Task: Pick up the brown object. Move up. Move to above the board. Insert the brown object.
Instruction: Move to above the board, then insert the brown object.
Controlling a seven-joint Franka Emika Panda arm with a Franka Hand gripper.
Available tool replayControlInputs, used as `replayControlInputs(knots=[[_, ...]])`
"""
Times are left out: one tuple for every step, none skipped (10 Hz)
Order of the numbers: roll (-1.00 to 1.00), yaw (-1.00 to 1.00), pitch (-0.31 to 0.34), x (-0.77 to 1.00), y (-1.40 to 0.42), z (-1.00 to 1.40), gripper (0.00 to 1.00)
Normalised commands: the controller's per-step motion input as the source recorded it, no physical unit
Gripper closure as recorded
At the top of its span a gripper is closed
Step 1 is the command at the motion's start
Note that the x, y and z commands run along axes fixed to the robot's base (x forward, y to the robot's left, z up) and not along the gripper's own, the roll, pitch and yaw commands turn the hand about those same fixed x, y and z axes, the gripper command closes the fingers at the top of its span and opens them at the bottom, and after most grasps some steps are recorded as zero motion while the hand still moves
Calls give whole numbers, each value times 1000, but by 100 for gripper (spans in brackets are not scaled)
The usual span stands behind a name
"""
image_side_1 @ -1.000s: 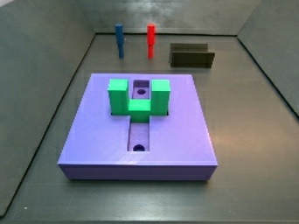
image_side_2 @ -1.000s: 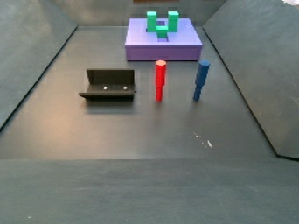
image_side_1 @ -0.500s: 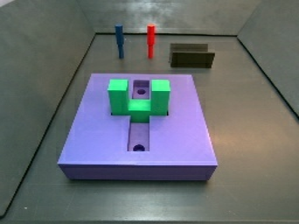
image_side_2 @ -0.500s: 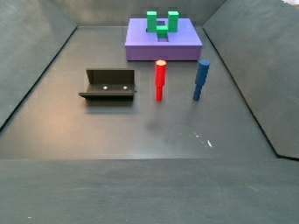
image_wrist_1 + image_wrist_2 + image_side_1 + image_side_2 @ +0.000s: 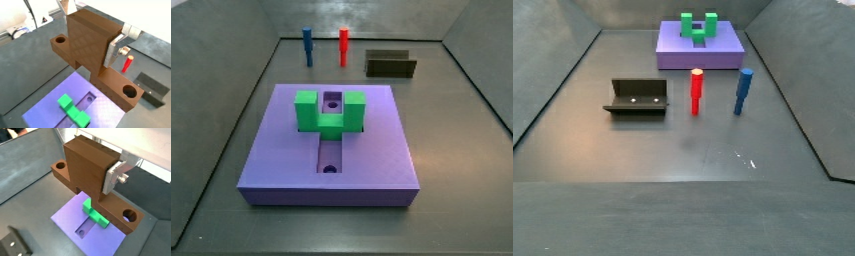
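The gripper (image 5: 100,47) is holding the brown object (image 5: 93,183) clamped between its silver fingers (image 5: 115,175) high above the board (image 5: 331,150) — out of both side views — so, judging by the wrist views, it should be centring over the green block (image 5: 97,214) and groove before lowering straight.

No legible text, labels, brands or nos. in any view. The gripper (image 5: 100,52), seen only in both wrist views, holds the chunky brown T-shaped block w/ round end holes: block faces blank, and the silver finger plate (image 5: 117,48) shows just a screw, no markings. Below the gripper, the flat lavender-purple slab (image 5: 372,150) and its green U-shaped block (image 5: 330,113) are unmarked too.
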Motion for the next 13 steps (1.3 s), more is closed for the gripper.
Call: replayControlInputs(knots=[[10,12,112,78,-229,48,100],[0,0,0,0,-9,-20,100],[-27,-506,-31,20,-51,-94,100],[-50,-843,-10,46,-86,-89,100],[-74,-994,-50,0,-60,-120,100],[-61,-1000,-71,0,-43,-143,100],[-46,-989,-71,0,-60,-143,100],[0,-666,0,86,-129,-289,100],[0,-566,0,-37,-134,-389,100],[77,-600,23,-9,-169,-354,100],[81,-746,27,0,-214,-271,100],[7,-946,0,6,-203,-237,100],[0,-994,0,0,-151,-163,100]])
